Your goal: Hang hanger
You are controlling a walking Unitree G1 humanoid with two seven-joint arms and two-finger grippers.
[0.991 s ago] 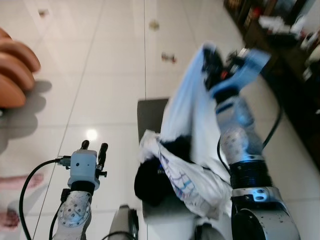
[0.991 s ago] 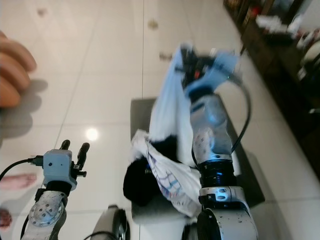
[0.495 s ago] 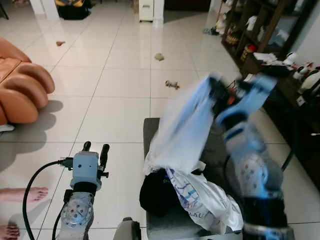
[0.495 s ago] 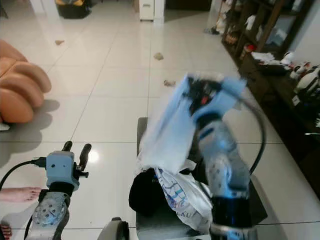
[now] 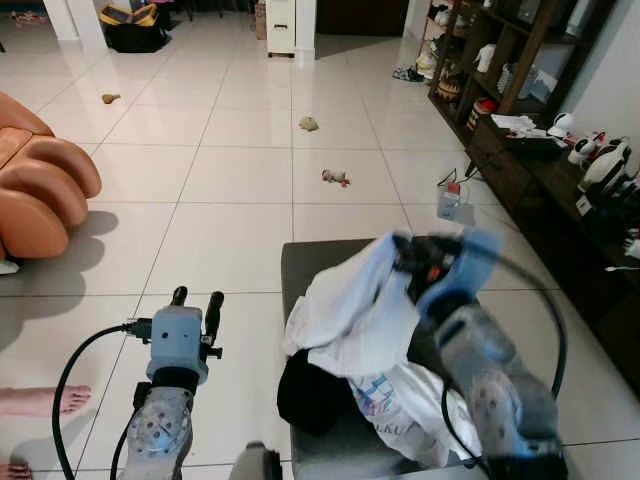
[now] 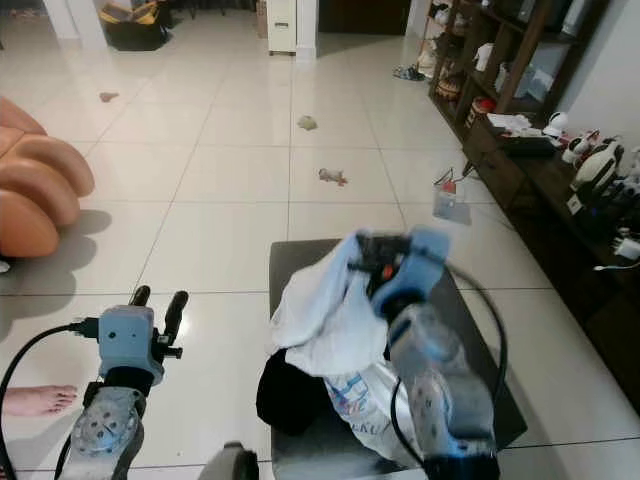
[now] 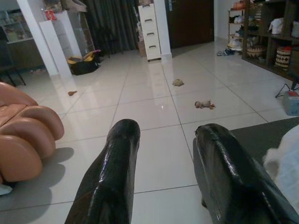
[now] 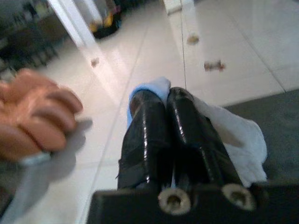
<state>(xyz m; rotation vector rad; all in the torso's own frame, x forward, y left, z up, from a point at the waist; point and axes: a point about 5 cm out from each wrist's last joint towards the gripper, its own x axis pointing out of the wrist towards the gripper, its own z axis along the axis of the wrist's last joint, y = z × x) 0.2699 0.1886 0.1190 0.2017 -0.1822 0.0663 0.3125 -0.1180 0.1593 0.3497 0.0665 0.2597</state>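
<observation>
My right gripper (image 5: 407, 256) is shut on a light blue and white garment (image 5: 350, 310), holding it bunched just above a pile of clothes. In the right wrist view the two black fingers (image 8: 187, 126) are pressed together with blue fabric (image 8: 150, 87) at their tips and white cloth (image 8: 236, 135) draping off one side. The pile lies on a dark grey bench (image 5: 305, 265) and includes a black garment (image 5: 305, 392) and a white printed one (image 5: 405, 405). My left gripper (image 5: 196, 297) is open over bare floor left of the bench, fingers (image 7: 117, 158) apart with nothing between them.
An orange padded chair (image 5: 35, 190) sits at the far left. Dark shelving (image 5: 540, 120) with clutter lines the right wall. A person's bare foot (image 5: 40, 400) rests on the tiles at lower left. Small scraps (image 5: 335, 177) lie on the floor ahead.
The camera has tilted up, showing more of the room. My right gripper has come down with the garment, from raised above the bench to just over the pile. The left arm has risen slightly.
</observation>
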